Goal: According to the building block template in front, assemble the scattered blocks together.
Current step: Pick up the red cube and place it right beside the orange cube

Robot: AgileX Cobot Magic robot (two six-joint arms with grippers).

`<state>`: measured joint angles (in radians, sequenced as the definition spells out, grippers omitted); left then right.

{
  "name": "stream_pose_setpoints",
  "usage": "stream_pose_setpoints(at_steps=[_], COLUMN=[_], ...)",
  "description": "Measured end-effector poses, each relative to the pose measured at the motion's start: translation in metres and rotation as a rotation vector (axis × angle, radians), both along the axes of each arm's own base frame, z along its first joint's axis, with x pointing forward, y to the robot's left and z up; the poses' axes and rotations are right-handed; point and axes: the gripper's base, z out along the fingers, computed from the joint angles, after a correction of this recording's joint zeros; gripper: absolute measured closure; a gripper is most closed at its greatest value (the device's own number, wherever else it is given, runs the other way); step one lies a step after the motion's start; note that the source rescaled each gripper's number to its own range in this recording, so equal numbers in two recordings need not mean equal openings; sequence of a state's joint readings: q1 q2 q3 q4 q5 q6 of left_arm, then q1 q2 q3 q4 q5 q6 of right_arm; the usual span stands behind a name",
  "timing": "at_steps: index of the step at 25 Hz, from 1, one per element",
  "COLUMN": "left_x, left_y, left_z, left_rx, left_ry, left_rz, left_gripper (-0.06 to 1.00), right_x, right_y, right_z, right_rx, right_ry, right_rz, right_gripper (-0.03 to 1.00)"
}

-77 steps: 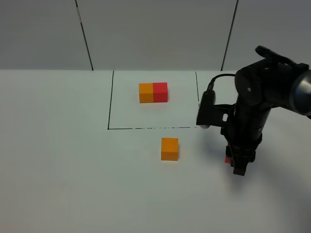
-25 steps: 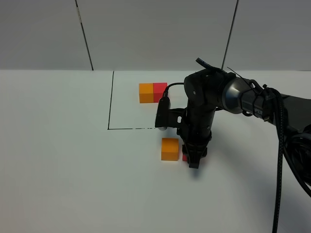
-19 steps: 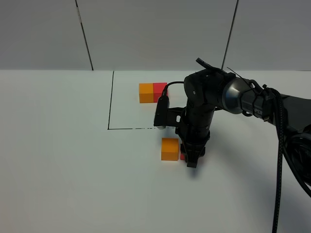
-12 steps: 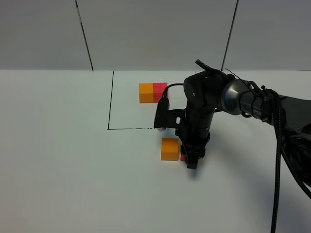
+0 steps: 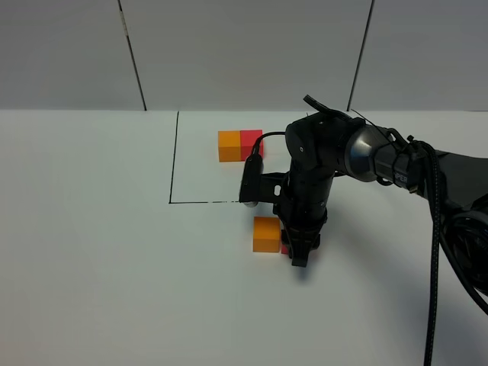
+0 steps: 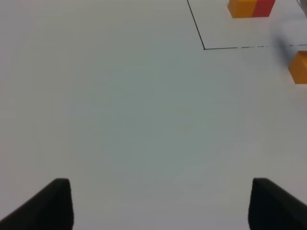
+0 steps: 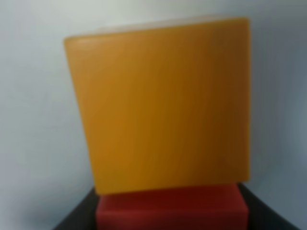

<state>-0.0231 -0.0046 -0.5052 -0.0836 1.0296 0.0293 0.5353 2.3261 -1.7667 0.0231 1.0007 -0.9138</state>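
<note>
**Below the black frame, cube meets cube**

At 12 o'clock on the white table [image 5: 91, 252], the drawn black rectangle [image 5: 172, 160] holds the orange-red template pair [image 5: 239, 145]. Outside it, toward 6, the right gripper [image 5: 298, 255] pinches the red cube [image 7: 170, 208] against the loose orange cube [image 5: 267, 234]. The right wrist view shows them touching. The left gripper [image 6: 160, 203] hangs spread, empty.

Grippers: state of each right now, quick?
Left gripper: open, nothing between its fingers.
Right gripper: closed on the red cube, which sits against the loose orange cube.
</note>
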Motion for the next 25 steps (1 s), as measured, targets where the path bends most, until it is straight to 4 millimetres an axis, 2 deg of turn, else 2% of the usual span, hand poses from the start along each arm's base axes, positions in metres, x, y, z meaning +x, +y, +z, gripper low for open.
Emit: stream_pose_setpoints(at_steps=[25], left_x=[0.0], left_y=[0.0], left_z=[0.0], left_rx=[0.0], left_ry=[0.0], left_rz=[0.0], left_gripper=[0.3], right_x=[-0.0018], right_y=[0.0052], right_z=[-0.0025], right_rx=[-0.017], right_ry=[-0.02], right_rz=[0.069], right_gripper=[0.97])
